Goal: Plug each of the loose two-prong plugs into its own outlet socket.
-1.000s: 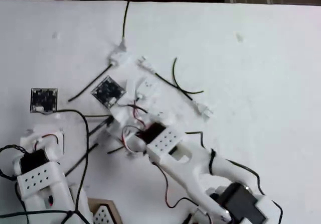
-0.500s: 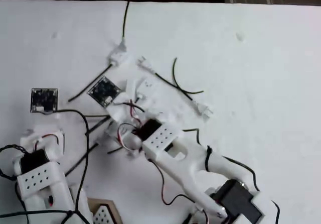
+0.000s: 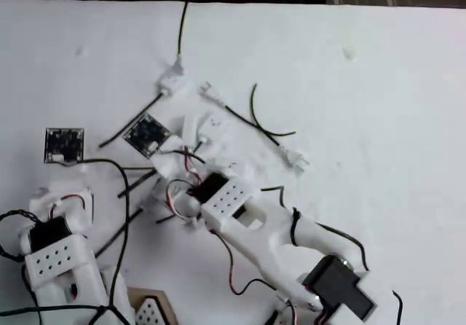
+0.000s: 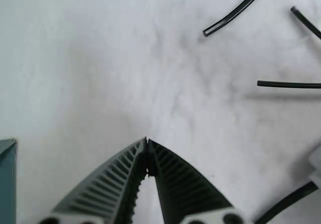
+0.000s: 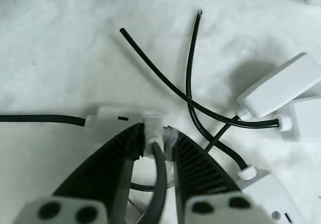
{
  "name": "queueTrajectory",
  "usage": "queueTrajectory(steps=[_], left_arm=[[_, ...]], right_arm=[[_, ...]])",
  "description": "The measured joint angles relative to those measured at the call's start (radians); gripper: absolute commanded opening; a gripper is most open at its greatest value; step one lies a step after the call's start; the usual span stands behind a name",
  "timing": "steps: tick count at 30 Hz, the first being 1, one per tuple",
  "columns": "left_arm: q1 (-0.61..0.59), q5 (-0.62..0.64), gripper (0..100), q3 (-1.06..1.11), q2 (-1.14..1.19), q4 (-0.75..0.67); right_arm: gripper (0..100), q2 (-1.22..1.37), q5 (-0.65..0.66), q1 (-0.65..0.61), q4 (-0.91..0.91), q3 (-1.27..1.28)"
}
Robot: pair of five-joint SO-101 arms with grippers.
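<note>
Right gripper [image 5: 155,133]: jaws clamped on a white two-prong plug [image 5: 152,120], with its black cable running back between the jaws. The plug nose sits against a white socket body [image 5: 108,121]; can't tell if the prongs are in.

My read on doing this well:
- Line the prongs square to the socket face and push straight along its axis, no twist.
- The socket lies loose on the table [image 3: 378,84], so it will likely slide under the push. Go slow, or pin it with the other arm.
- Watch the black cables [image 5: 165,83] crossing just beyond the tips; they could snag.

Further out, more white socket boxes [image 5: 279,85] lie close together. Two loose plugs lie off to the side of the cluster.

Pose: right arm [image 3: 251,221] stretches diagonally from the near edge to the cluster mid-table, wrist pitched down. Left arm [image 3: 55,256] sits folded at the near left corner. Left gripper [image 4: 146,151] is closed on nothing, tips over bare table, with cable ends [image 4: 235,13] beyond it.
</note>
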Motion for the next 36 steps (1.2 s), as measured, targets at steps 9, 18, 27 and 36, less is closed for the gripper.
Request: queueTrajectory(steps=[9,18,27,36], left_arm=[[0.0,0.0,2,0.0,0.0,0.0],[0.0,0.0,2,0.0,0.0,0.0],[0.0,0.0,2,0.0,0.0,0.0],[0.0,0.0,2,0.0,0.0,0.0]], right_arm=[[1.7,0.006,-0.002,0.0,0.043,-0.014],[1.7,0.006,-0.003,0.0,0.114,-0.034],[1.7,0.006,-0.071,-0.002,0.229,-0.089],[1.7,0.009,-0.074,-0.002,0.258,-0.115]])
